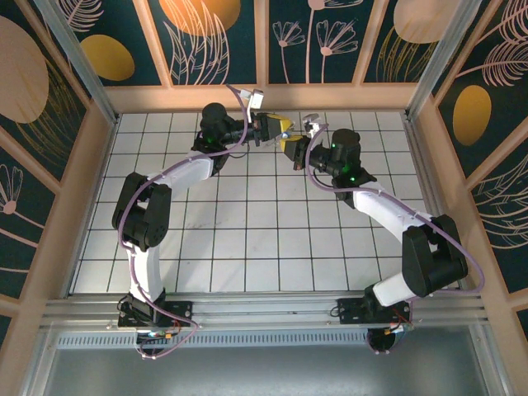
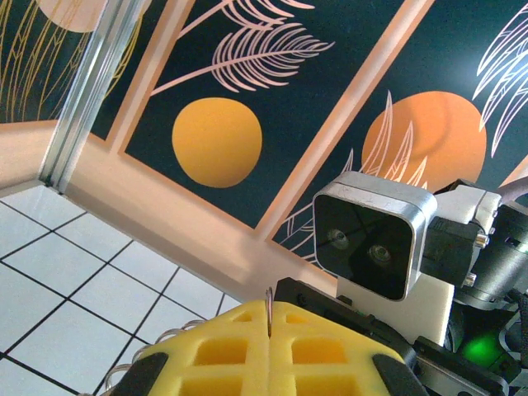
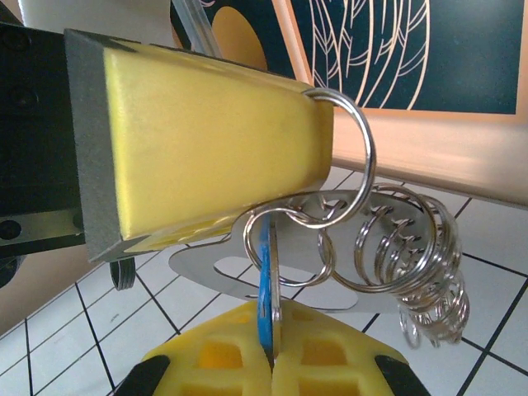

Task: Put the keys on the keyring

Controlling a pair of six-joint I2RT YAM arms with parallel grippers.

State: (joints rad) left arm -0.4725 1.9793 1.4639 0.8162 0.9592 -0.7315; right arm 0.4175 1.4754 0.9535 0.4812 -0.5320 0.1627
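Left tool (image 1: 283,126): closed, pads pinching one ring of the keyring (image 3: 425,285).
Right tool (image 1: 291,147): closed on the blue head of the keys (image 3: 266,280).
Position: tools tip to tip above the far counter (image 1: 247,239) edge.
Keyring coil: hanging beside the keys.

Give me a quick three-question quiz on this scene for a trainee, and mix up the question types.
1. True or false: the left hand and the right hand are both shut.
2. Which hand pinches the blue key? A: left. B: right. C: neither.
3. Fill in the colour: the ring sticks out from the left hand's ____ pad.
Key: 1 true; 2 B; 3 yellow.
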